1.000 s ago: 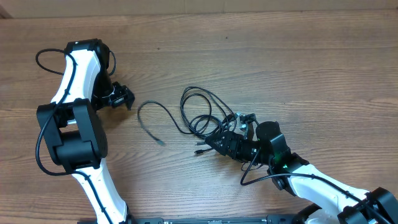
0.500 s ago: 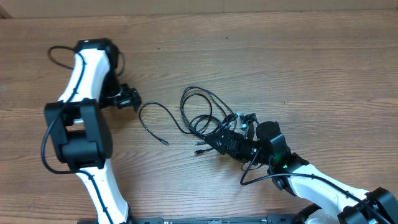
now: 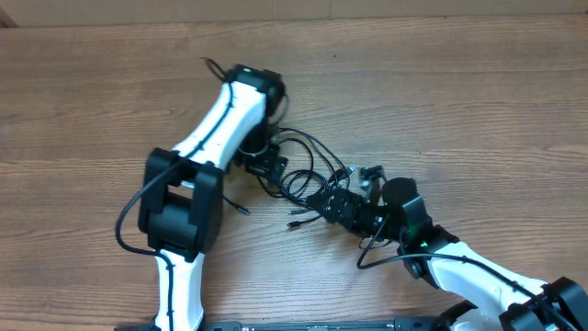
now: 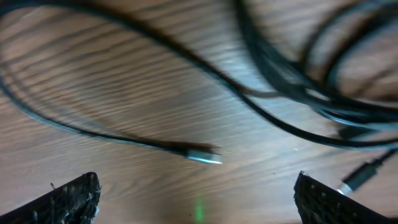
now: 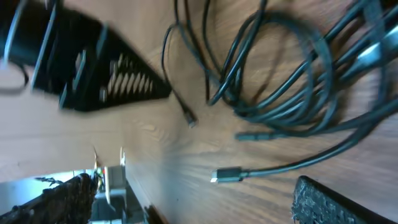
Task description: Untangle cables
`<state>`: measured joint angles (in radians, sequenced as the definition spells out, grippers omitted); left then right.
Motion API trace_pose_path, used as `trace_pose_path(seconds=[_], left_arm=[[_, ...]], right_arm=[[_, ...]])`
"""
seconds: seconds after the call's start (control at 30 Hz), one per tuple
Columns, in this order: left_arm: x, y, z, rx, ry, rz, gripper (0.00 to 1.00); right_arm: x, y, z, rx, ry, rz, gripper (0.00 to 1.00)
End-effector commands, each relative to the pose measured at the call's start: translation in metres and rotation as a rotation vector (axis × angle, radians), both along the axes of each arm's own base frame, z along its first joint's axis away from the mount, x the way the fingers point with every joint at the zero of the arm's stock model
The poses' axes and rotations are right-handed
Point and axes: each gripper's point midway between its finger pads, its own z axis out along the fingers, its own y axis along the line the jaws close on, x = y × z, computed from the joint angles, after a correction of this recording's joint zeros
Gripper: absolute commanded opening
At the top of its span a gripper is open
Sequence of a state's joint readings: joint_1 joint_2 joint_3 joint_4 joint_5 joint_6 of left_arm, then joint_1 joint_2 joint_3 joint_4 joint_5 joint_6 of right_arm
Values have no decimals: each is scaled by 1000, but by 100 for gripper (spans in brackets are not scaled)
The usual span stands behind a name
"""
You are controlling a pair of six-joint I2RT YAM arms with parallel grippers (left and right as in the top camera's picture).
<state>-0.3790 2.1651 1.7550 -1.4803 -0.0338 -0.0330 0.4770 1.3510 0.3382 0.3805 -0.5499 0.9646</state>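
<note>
Cables [image 3: 308, 170] lie in a loose bunch mid-table, and nearest you the right gripper [image 3: 323, 204] sits at their near-right edge. Its wrist view shows its fingers [image 5: 62, 199] spread wide, with only wood and a stray plug end [image 5: 227, 176] between them, pinching nothing. They were a shade narrower a second ago, so read that as open fingers just opening a little further. That arm has otherwise barely shifted.

Just beyond it, the bunch keeps the shape it had: overlapping loops, not yet drawn apart.

The big change is farther out, on your left arm. A second ago the left gripper [image 3: 266, 165] stood well to the left of the cords, apart from them. Now it has swung across and hangs over the left edge of the bunch, its arm covering most of the single cord that lay on its own there; only that cord's tip [image 3: 242, 209] shows. The left wrist view is blurred by the motion, but its fingers [image 4: 68, 199] are spread. A silvery-tipped plug [image 4: 202, 154] lies on the wood ahead of them, ungripped.

So both hands are empty at the tangle and nothing more is separated yet. You look set to take a strand on the left side while the right is free to take another.
</note>
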Motion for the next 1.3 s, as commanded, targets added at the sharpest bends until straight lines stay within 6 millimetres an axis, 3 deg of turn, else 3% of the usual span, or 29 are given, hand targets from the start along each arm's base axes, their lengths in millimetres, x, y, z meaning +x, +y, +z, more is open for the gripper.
trace_pose_path(seconds=[0.0, 0.2, 0.4, 0.57, 0.7, 0.87, 1.0, 1.27], left_arm=[[-2, -14, 1, -24, 10, -115, 100], [-7, -30, 9, -39, -11, -185, 100], [7, -47, 27, -81, -147, -161, 99], [25, -56, 26, -76, -251, 83, 100], [25, -58, 21, -35, -268, 306, 100], [26, -61, 11, -12, -282, 434, 100], [15, -56, 1, 30, -259, 513, 100], [-3, -51, 1, 164, -285, 655, 100]], right_arm=[[11, -13, 6, 26, -7, -29, 100], [27, -43, 12, 81, 9, -76, 100], [30, -58, 20, 124, -6, -59, 100], [29, -57, 20, 118, -20, -50, 100], [29, -57, 20, 121, -19, -45, 100], [27, -56, 21, 125, -21, -35, 100], [27, -55, 21, 128, -20, -31, 100], [26, -55, 21, 119, -36, -20, 100]])
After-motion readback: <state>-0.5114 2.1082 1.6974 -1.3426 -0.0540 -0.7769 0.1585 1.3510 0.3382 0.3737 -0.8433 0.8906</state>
